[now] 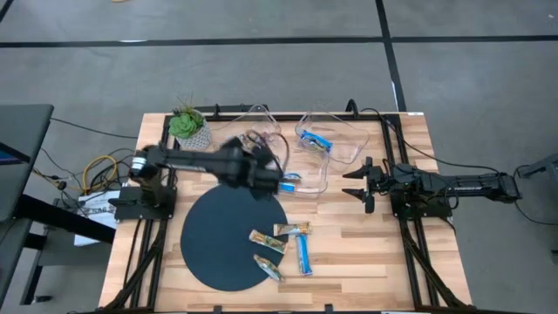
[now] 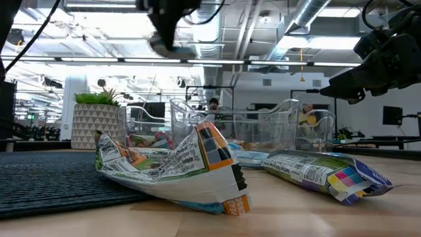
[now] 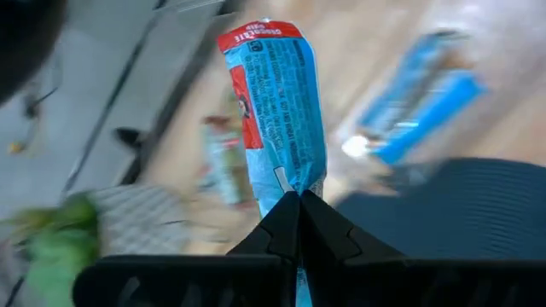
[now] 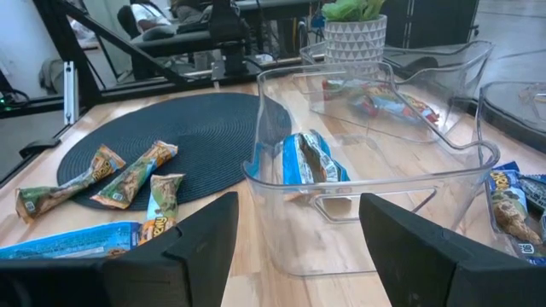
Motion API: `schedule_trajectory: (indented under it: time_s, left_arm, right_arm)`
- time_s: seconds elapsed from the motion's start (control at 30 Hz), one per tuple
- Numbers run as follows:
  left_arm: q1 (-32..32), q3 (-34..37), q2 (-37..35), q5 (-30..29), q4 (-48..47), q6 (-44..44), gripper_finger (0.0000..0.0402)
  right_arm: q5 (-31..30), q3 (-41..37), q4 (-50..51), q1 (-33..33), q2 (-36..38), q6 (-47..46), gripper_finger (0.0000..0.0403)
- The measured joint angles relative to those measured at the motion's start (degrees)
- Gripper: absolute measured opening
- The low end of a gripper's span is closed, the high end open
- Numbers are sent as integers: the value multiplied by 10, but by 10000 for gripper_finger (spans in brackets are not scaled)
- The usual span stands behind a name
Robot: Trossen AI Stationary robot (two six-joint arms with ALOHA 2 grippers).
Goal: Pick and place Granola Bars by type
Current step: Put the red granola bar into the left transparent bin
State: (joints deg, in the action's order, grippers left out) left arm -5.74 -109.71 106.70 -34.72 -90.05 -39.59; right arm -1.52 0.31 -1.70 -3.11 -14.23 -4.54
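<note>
Nearest the table's front edge, at about six o'clock on the high view, four loose bars [image 1: 281, 247] lie on and just beside the rim of the round dark mat [image 1: 218, 235]. Farther in, near the centre, the left gripper [image 3: 299, 209] hangs above the mat's far edge, its fingers pinched tight on the wrapper partway along a blue bar with a red band [image 3: 277, 111]. At three o'clock the right gripper [image 4: 294, 239] waits with its fingers spread, facing a clear bin [image 4: 375, 162]. At twelve o'clock stand the other bins and a potted plant [image 1: 189, 125]. The hold is on a thin pinch of the wrapper only, so I judge a swing could let the bar slip, or drop into the wrong bin.
</note>
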Motion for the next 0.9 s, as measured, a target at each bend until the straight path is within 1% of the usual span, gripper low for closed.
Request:
schedule_trajectory:
  time_s: [0.17,0.23,0.4,0.63,0.7,0.9]
  left_arm:
    - [72,92,-55,-35,1,13,0]
    - [101,123,-73,-47,12,31,0]
    - [170,193,-99,-64,86,95,0]
    - [240,263,-104,-62,197,187,0]
    - [250,282,-104,-60,236,213,0]
    - [271,324,-104,-26,334,280,1]
  right_arm:
    - [0,0,0,0,0,0,240]
    - [0,0,0,0,0,0,240]
    - [0,0,0,0,0,0,240]
    - [0,0,0,0,0,0,240]
    - [0,0,0,0,0,0,240]
    - [0,0,0,0,0,0,240]
